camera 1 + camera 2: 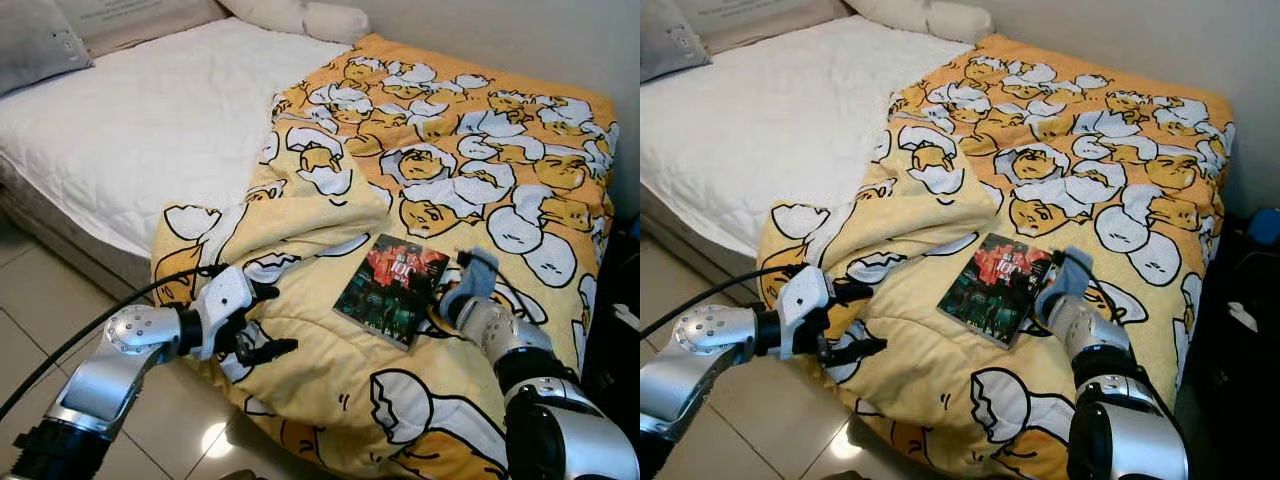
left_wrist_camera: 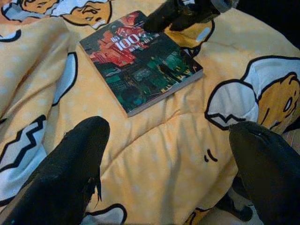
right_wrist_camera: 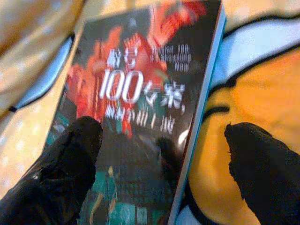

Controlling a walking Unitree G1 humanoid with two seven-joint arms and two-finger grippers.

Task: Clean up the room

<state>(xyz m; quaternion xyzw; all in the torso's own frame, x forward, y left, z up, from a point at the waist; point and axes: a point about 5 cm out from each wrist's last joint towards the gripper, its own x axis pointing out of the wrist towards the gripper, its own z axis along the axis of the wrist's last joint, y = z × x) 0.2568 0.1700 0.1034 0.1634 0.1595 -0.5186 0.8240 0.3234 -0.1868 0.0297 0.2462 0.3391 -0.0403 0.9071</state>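
Observation:
A dark paperback book with a red and green cover lies flat on the yellow egg-cartoon blanket near the bed's foot. My right gripper is open at the book's right edge, one finger over the cover and the other over the blanket beside it. In the left eye view that gripper sits low against the book. My left gripper is open above the blanket's front fold, a hand's width left of the book, holding nothing.
The bare white mattress takes up the bed's left half, with pillows at the head. Tiled floor runs along the bed's near side. A wall stands behind, and dark objects crowd the floor on the right.

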